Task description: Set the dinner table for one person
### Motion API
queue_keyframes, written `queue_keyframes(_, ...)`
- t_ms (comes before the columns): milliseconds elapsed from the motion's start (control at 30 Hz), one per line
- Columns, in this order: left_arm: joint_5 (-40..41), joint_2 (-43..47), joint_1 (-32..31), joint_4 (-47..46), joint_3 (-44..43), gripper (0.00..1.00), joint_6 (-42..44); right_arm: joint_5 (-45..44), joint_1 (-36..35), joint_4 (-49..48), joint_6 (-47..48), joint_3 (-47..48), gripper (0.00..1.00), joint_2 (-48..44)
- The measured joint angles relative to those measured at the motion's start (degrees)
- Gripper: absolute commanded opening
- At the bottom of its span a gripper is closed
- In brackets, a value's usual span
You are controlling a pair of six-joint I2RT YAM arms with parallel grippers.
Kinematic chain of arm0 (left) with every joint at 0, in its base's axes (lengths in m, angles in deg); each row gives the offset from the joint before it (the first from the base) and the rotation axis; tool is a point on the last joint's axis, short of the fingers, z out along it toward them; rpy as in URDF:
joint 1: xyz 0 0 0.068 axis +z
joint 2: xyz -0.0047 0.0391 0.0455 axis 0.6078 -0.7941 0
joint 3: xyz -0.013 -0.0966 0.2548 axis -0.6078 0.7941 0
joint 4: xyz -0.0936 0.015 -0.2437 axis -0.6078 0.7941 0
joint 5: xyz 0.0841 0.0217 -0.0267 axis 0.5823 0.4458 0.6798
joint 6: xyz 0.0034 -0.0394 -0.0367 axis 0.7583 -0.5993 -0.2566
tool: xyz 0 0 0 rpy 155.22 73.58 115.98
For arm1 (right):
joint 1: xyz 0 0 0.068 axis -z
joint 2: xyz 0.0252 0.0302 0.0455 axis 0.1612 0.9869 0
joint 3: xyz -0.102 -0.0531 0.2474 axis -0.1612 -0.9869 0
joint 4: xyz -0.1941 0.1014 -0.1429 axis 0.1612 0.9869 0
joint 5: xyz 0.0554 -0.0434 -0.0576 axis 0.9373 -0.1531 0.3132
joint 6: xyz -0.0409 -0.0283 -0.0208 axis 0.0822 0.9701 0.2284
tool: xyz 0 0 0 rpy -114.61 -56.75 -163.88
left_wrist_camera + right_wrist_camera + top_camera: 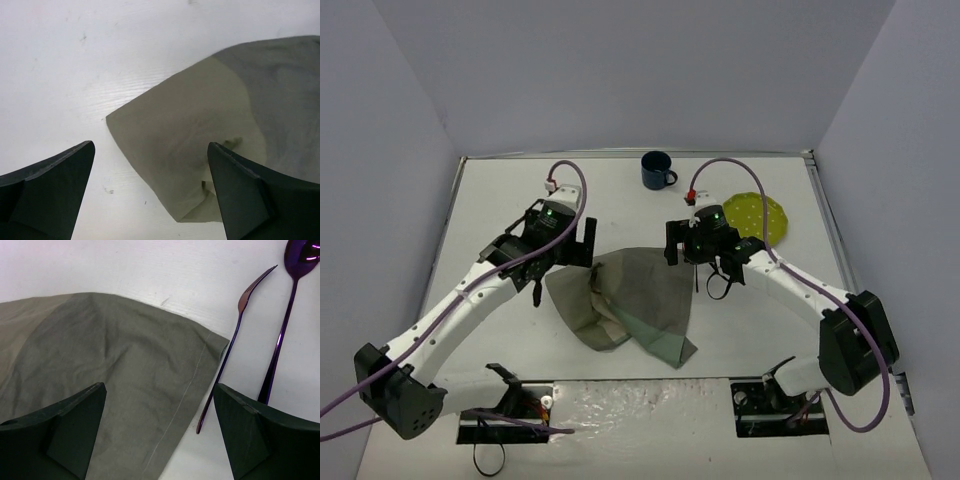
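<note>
The dinner table is a white top with a thin metal rim. A two-tone beige and green placemat lies crumpled and partly folded at its middle. My left gripper is open over the mat's upper left edge; in the left wrist view it straddles the beige corner. My right gripper is open over the mat's upper right edge; in the right wrist view it is above the green cloth. A purple fork and a purple spoon lie right of the mat.
A dark blue mug stands at the back centre. A yellow-green plate lies at the back right, behind the right arm. Grey walls enclose the table on three sides.
</note>
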Motion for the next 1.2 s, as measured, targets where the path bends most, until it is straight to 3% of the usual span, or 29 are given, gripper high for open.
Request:
queue_keyframes(133, -1.8, 4.1, 8.5, -1.9, 5.7, 0.9, -5.4, -2.0, 0.0, -1.3, -0.3, 1.7, 0.6, 4.9)
queue_keyframes(267, -5.2, 6.3, 19.9, -3.6, 14.5, 0.88, -11.2, -4.1, 0.0, -1.8, -0.2, 4.2, 0.59, 11.5)
queue_keyframes(367, -7.9, 4.7, 24.4, -4.3, 17.8, 0.87, -13.8, -5.1, 0.2, -2.0, 0.1, 5.6, 0.61, 14.4)
queue_keyframes(767, -13.4, -9.6, 25.7, -13.1, 18.4, 0.86, -19.7, -5.8, 2.5, -3.5, 2.8, 8.1, 0.67, 20.9)
queue_keyframes(1200, -14.0, -10.7, 25.7, -15.9, 18.4, 0.86, -21.0, -5.2, 3.9, -6.1, 4.2, 6.1, 0.67, 23.7)
